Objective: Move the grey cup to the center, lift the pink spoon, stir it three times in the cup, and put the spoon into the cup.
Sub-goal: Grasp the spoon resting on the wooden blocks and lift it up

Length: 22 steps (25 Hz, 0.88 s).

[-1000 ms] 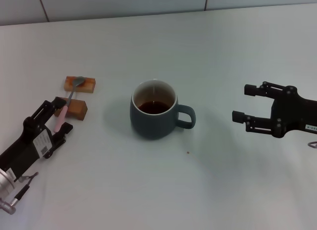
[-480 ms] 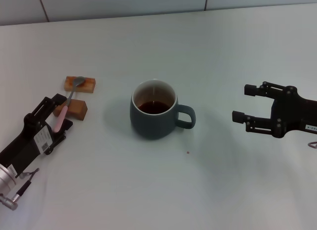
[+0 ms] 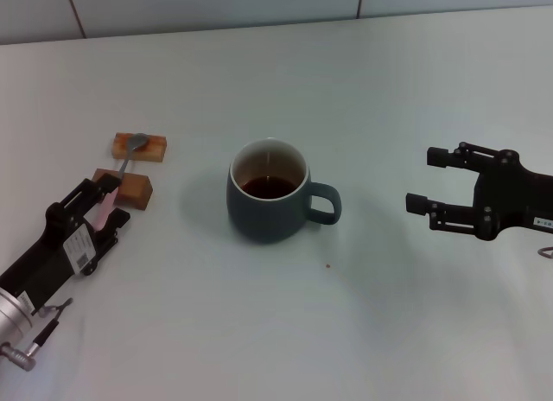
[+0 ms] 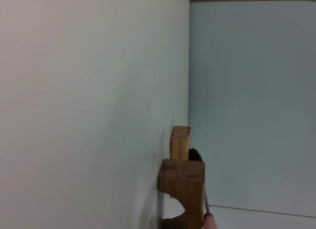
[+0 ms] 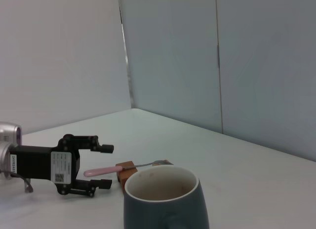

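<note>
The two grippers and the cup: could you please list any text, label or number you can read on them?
Left gripper: a white sticker on its body, print too small to read.
Right gripper: a small white label on its body, also too small to read.
Grey cup: no text or sign visible.

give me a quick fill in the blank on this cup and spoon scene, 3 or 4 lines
1. The pink spoon rests across two wooden ____.
2. The grey cup stands with its handle pointing toward the robot's ____ side.
3. The left gripper has its open fingers on either side of the spoon's ____.
4. The right gripper hovers open, holding ____.

Missing words: blocks; right; handle; nothing
</note>
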Motion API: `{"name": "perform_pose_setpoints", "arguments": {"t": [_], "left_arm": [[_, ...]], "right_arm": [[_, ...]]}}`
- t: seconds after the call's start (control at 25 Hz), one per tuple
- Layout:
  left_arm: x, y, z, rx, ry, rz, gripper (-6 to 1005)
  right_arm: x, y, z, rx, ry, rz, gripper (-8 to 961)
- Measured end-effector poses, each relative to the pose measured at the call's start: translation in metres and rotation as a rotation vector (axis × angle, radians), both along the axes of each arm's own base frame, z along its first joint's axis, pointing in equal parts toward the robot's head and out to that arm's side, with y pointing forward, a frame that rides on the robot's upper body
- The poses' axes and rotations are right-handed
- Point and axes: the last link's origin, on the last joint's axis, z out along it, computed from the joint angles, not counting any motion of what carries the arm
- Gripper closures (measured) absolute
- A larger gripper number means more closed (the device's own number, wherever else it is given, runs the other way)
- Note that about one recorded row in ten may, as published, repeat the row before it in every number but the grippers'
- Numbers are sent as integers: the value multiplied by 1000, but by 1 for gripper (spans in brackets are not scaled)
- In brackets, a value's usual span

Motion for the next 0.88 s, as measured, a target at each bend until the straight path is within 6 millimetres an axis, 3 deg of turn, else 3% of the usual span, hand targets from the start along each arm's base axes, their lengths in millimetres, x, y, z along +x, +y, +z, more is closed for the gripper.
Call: {"name": "perform_pose_setpoints", "arguments": {"t": [0.24,0.48,0.68,0.88], "left_arm": [[0,-1,-1,-4,-3,2,302],[1,0,-1,-3,-4,2,539],[-1,1,-2,-5,3,9,625],[-2,1,-1,-6,9,16,644]], "right_arm": [[0,0,0,-2,-2,1,166],[-1,1,0,-1,-1,3,166],[-1,1,0,-1,0,3,166],[-1,1,0,-1,0,2,166]]}}
